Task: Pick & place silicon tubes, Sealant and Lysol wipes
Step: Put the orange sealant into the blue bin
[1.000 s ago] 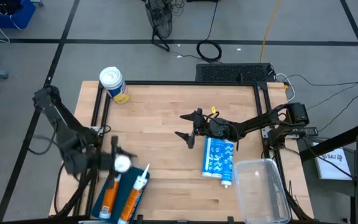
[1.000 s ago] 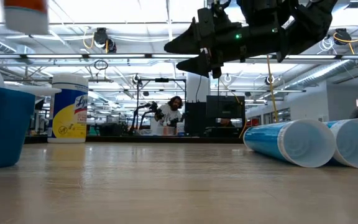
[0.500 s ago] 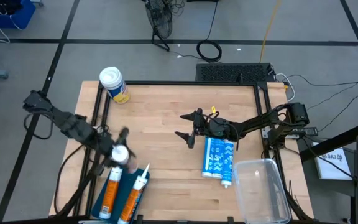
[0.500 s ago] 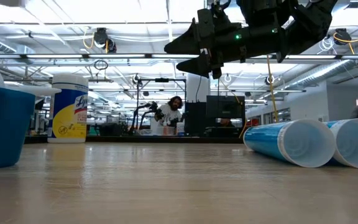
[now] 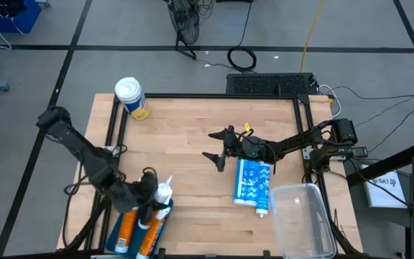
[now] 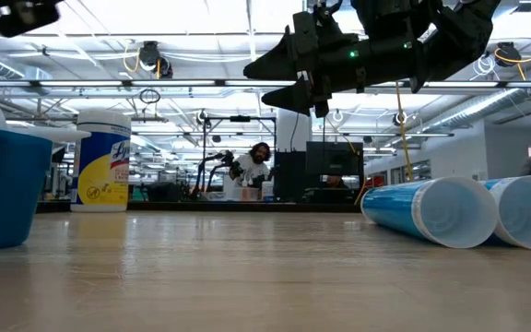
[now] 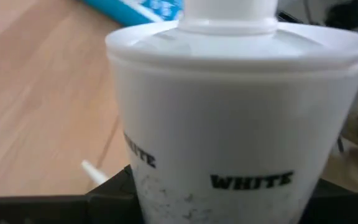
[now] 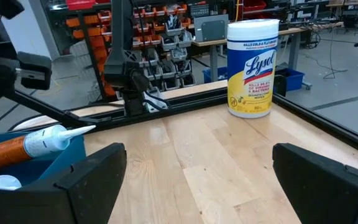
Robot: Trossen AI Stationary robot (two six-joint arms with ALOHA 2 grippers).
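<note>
Only the left arm is busy: left fingers [image 5: 152,199] pinch a white sealant tube [image 7: 229,118] above the blue bin [image 6: 3,189] for stowing, right fingers [image 5: 218,147] spread, waiting.

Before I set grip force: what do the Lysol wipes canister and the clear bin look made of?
Lysol wipes canister: looks like rigid plastic, with a smooth white lid and a glossy yellow printed label.
Clear bin: seems to be thin transparent plastic, since the wooden table shows through its walls. How stiff it is cannot be told.
</note>
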